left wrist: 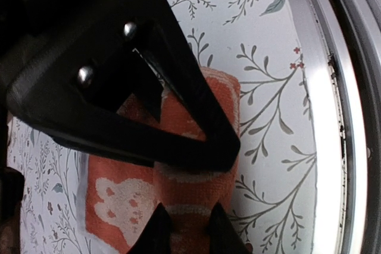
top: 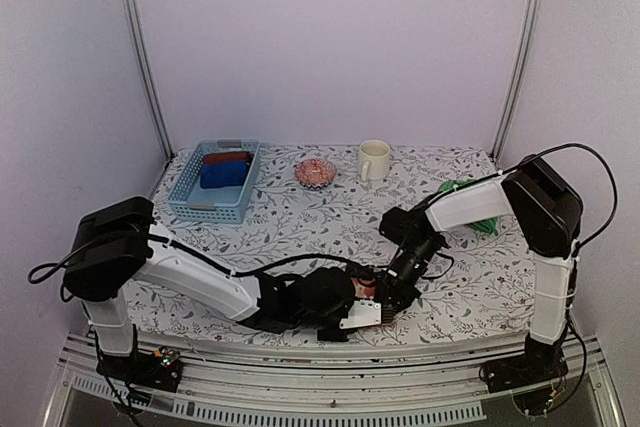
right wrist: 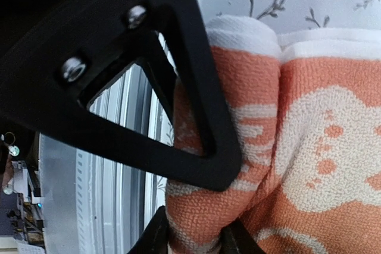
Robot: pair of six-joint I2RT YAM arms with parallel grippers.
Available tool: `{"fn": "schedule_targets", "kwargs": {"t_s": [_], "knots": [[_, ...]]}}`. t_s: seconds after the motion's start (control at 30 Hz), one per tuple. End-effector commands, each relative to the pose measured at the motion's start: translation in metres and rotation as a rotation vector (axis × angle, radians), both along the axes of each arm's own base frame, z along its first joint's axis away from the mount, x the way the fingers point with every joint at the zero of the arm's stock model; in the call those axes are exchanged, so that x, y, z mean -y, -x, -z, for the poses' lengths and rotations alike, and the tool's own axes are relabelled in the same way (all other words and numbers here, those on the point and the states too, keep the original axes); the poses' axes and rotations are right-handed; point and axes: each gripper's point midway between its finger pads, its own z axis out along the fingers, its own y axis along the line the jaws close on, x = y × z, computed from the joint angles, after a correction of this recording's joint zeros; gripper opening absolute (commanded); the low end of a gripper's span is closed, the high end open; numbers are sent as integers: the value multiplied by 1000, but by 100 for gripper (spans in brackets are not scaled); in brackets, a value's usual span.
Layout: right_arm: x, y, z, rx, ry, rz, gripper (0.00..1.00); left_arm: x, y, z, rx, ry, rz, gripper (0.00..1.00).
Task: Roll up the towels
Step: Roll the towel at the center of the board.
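Grippers first, since they're nearest: both sit low at the near edge of the table [top: 300, 232], meeting over the orange towel [left wrist: 119, 200]. The left gripper [left wrist: 187, 233] has its jaws closed around the rolled-up part of that towel, with the roll filling the gap between the fingertips. The flat part with the white rabbit print lies spread out just beside the roll. The right gripper [right wrist: 193, 239] is pinching a bunched fold of the same towel, pale edging up top, and the cloth bulges out on both sides of its fingers. Further back on the right, the green towel [top: 462, 190] lies crumpled, half hidden behind the right arm. Along the far side there's a cream mug [top: 373, 160], a small reddish dish [top: 315, 172] and a light blue basket [top: 190, 205] holding a blue roll [top: 222, 175] and a dark red roll [top: 228, 157].
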Motion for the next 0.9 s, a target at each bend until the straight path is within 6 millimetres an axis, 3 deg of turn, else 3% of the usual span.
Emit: {"fn": "schedule_targets", "kwargs": {"t_s": [0.0, 0.13, 0.3, 0.37, 0.4, 0.47, 0.67, 0.77, 0.87], "knots": [[10, -1, -41, 24, 43, -13, 36, -19, 6, 28, -55, -110, -26, 16], [9, -24, -86, 81, -28, 39, 39, -22, 17, 25, -129, -115, -10, 11], [25, -56, -124, 174, -88, 156, 40, -23, 30, 30, -234, -174, -1, 9], [33, -68, -131, 254, -90, 213, 40, -21, 34, 30, -280, -187, -3, 9], [37, -71, -133, 283, -87, 246, 39, -21, 37, 42, -316, -220, -8, 8], [46, -78, -136, 341, -83, 308, 39, -16, 38, 46, -376, -236, -31, 8], [73, -95, -112, 392, 40, 450, 39, -11, 29, 53, -637, -246, -118, 8], [80, -105, -121, 416, 31, 501, 39, -14, 23, 63, -787, -278, -170, 8], [80, -108, -148, 470, -30, 519, 39, -14, 22, 69, -904, -291, -190, 8]]}}
